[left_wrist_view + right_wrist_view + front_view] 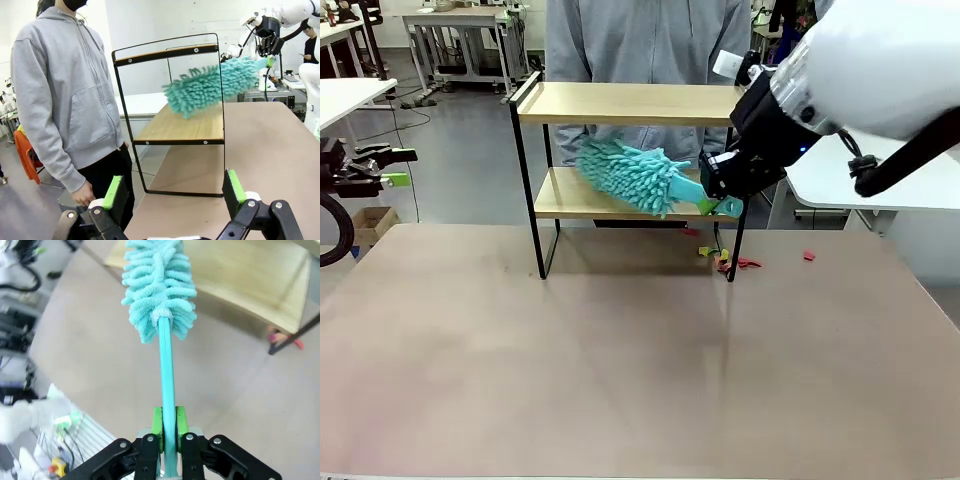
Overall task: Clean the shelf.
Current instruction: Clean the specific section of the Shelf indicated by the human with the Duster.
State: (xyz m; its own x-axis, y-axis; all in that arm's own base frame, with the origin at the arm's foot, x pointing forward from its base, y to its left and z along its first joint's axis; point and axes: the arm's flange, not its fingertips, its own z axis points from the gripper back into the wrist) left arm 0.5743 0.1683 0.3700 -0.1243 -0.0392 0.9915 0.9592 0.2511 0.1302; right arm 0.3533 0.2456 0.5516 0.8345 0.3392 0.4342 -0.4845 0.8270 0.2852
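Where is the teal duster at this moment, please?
In the front view, the duster is above the shelf's lower board, right of its middle, its handle clamped in the right gripper.

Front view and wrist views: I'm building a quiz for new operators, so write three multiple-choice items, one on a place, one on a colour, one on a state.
1. Where is the head of the duster relative to the shelf?
A on the top board
B between the two boards
C under the lower board

2. What colour is the duster?
A red
B teal
C white

3. How is the right gripper?
A open and empty
B shut on the shelf's frame
C shut on the duster's handle

Answers:
1 B, the fluffy head sits in the gap above the lower board.
2 B, head and handle are both teal.
3 C, its green-padded fingers pinch the handle from both sides.
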